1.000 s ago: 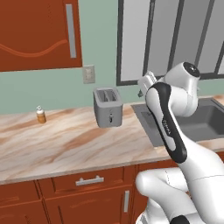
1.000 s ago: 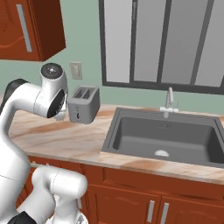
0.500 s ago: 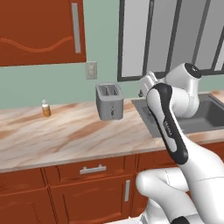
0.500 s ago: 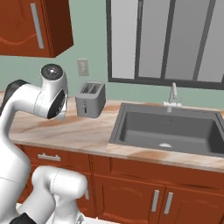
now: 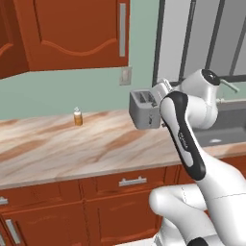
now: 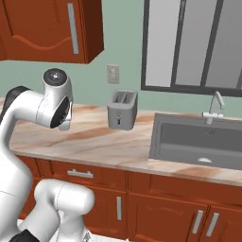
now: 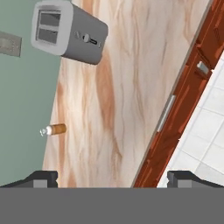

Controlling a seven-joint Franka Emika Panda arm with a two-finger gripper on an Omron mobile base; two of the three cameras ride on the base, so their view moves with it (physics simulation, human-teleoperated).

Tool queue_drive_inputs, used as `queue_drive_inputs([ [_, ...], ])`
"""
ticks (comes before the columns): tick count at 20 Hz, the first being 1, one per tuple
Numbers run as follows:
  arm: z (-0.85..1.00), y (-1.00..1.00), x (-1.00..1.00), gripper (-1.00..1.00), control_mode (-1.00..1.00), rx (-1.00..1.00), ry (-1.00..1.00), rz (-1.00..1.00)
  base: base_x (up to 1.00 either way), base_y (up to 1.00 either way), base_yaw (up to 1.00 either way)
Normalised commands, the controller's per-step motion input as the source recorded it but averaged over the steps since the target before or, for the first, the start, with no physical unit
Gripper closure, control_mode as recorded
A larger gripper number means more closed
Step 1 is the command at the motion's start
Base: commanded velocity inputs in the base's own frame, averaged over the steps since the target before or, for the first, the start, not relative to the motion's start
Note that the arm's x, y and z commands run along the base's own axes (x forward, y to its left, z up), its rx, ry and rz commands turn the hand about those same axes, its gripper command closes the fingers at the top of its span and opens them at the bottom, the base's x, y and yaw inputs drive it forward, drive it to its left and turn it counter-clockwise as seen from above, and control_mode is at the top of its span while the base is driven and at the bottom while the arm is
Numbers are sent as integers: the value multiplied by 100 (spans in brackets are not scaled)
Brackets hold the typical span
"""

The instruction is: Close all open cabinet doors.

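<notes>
Above the counter (image 5: 57, 149), arm folded, fingers (image 7: 43, 177) apart.

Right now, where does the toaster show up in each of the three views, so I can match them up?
Left base view: the toaster stands right of centre on the counter, against the wall, partly behind the arm.
Right base view: at centre, left of the sink.
Hand view: upper left, rolled sideways.
Shared landmark: the wall outlet by the toaster.
</notes>
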Motion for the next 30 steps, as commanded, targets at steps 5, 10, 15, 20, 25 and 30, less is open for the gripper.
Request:
queue_drive_inputs([
  [5,0,0,0,-100,100,0,0,0,-11,52,0],
  [10,0,0,0,-100,100,0,0,0,-2,50,0],
  [15,0,0,0,-100,100,0,0,0,-4,55,-2],
  [20,0,0,0,-100,100,0,0,0,-3,59,-4],
  [25,0,0,0,-100,100,0,0,0,-10,41,-4],
  [30,0,0,0,-100,100,0,0,0,-25,42,-1],
])
